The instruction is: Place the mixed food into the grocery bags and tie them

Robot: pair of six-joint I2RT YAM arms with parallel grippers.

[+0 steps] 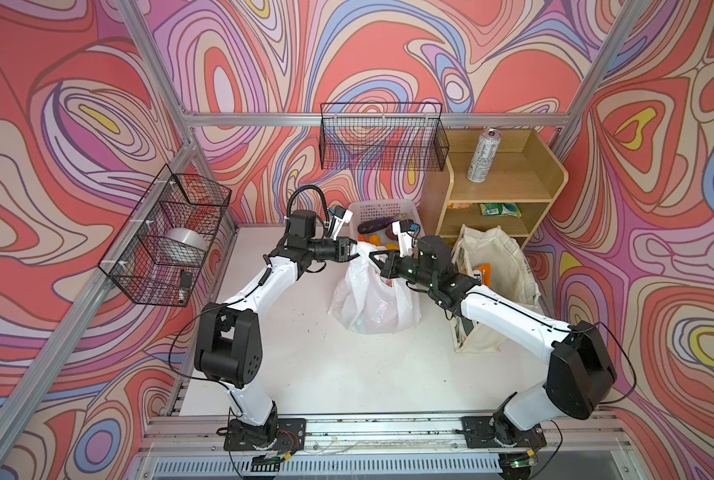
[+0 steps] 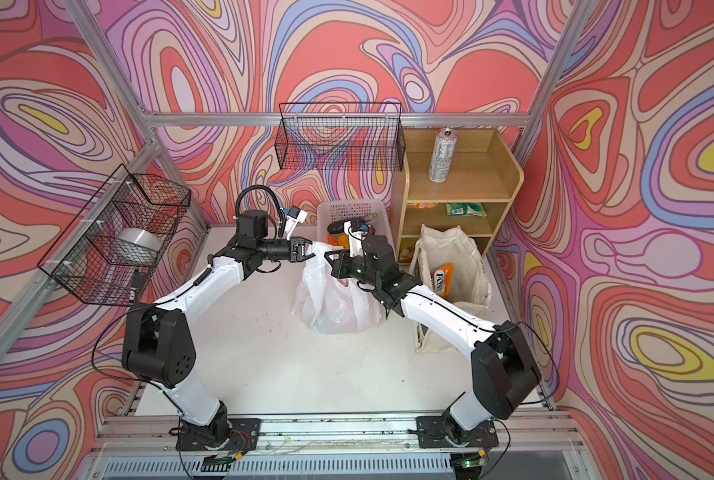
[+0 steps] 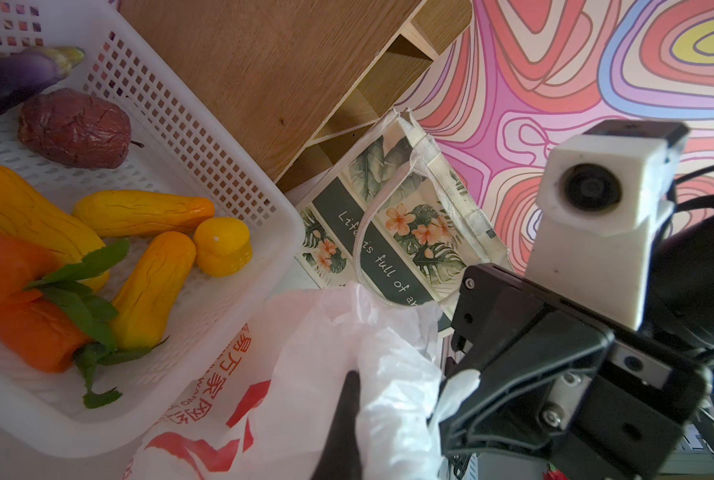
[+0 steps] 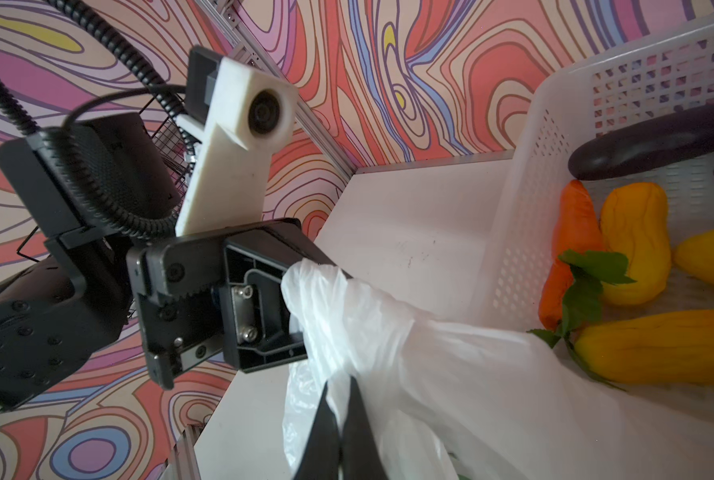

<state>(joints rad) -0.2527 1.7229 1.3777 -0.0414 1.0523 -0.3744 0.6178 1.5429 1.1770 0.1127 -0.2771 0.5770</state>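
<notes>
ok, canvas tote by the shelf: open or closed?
Open. The canvas tote stands upright beside the wooden shelf with its mouth spread wide. An orange snack packet shows inside it in both top views.

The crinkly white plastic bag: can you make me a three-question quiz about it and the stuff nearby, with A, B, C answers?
1. What are the left gripper and right gripper doing to the thin crinkly white plastic bag?
A. hovering open above it
B. shut on its bunched top
C. pushing its side

2. What colour are its big letters?
A. green
B. red
C. blue

3. Where is the tall silver can?
A. in the left gripper
B. inside the bag
C. upright atop the light wooden shelf unit

Answers: B, both closed jaws pinch plastic; B, the print is red; C, it stands on the top board.
</notes>
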